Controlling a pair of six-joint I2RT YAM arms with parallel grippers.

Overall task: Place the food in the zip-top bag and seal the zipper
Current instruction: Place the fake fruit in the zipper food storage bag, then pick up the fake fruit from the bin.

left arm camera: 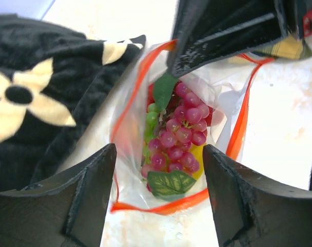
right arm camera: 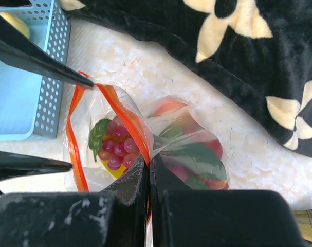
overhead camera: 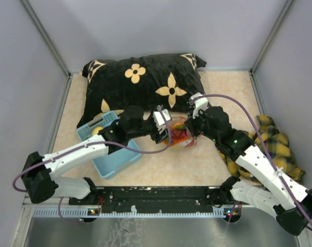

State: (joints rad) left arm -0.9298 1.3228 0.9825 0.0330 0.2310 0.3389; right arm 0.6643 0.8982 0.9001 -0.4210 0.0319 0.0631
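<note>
Well, the left gripper point(left arm camera: 158, 154) hangs right over the mouth of the zip-top bag point(right arm camera: 197, 141), its fingers point(left arm camera: 78, 200) spread wide with nothing between them but the view down into the pouch; the right gripper point(right arm camera: 149, 163) is pinched tight on the near rim, with the red zipper point(right arm camera: 129, 122) caught between its jaws, holding that lip up so the mouth gapes. The bag itself hangs above the table point(overhead camera: 171, 167) between the two grippers, just in front of the black flowered pillow point(overhead camera: 145, 82), with the light blue basket point(overhead camera: 114, 159) on its left. Inside I can see purple grapes point(left arm camera: 184, 136) with green leaves, a few green ones beside them, something yellow underneath and red pieces deeper in the belly. A yellow piece point(right arm camera: 14, 23) shows in the basket, so I'd judge the loading isn't finished. The thing to get right now is the exit: the left hand should rise straight up and clear of the rim before swinging toward the basket, because one of its fingertips sits very close to the far end of the red strip and could drag it shut or tug the pouch over. The right hand should hold, not pull — a bag this light will likely slide or fold. The grapes sit high near the mouth; I'd want them nudged down before any sealing, then both red edges laid flat together and pinched from one end along to the other.
</note>
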